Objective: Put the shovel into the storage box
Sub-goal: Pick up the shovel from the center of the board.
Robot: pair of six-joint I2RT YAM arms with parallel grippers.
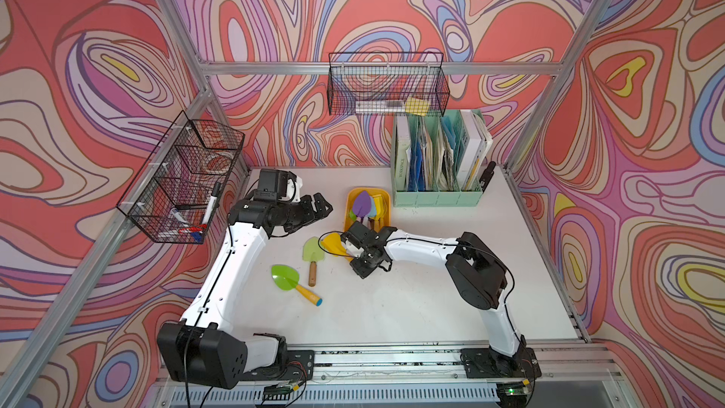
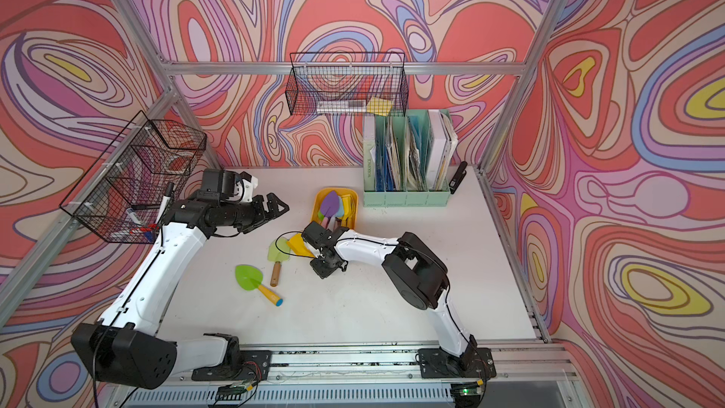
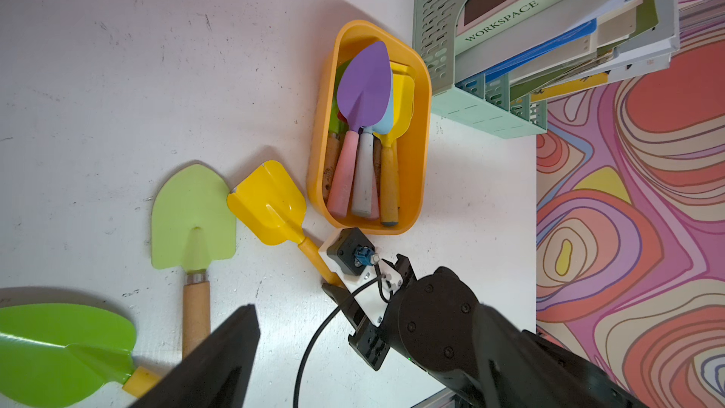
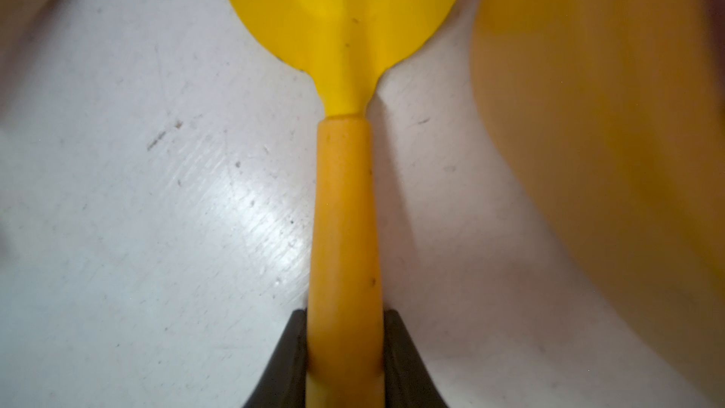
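A yellow shovel [image 1: 331,243] [image 2: 296,247] [image 3: 270,206] lies on the white table just in front of the storage box [image 1: 349,198] [image 2: 316,206] [image 3: 419,151], a yellow-orange tub. The tub holds several shovels, a purple one [image 3: 365,88] on top. My right gripper [image 1: 355,259] [image 2: 319,257] [image 3: 337,282] [image 4: 345,347] is shut on the yellow shovel's handle [image 4: 345,209], a finger pressed on each side. The tub shows as a blurred orange wall [image 4: 608,111] beside it. My left gripper [image 1: 321,206] [image 2: 278,206] hovers open and empty at the back left; both of its fingers [image 3: 219,355] show in the left wrist view.
A pale green shovel with a wooden handle [image 1: 312,257] and a bright green one with a yellow handle [image 1: 288,278] lie left of the yellow shovel. A mint-green file organizer [image 1: 437,162] stands to the right of the tub. Black wire baskets [image 1: 180,178] [image 1: 386,86] hang on the walls.
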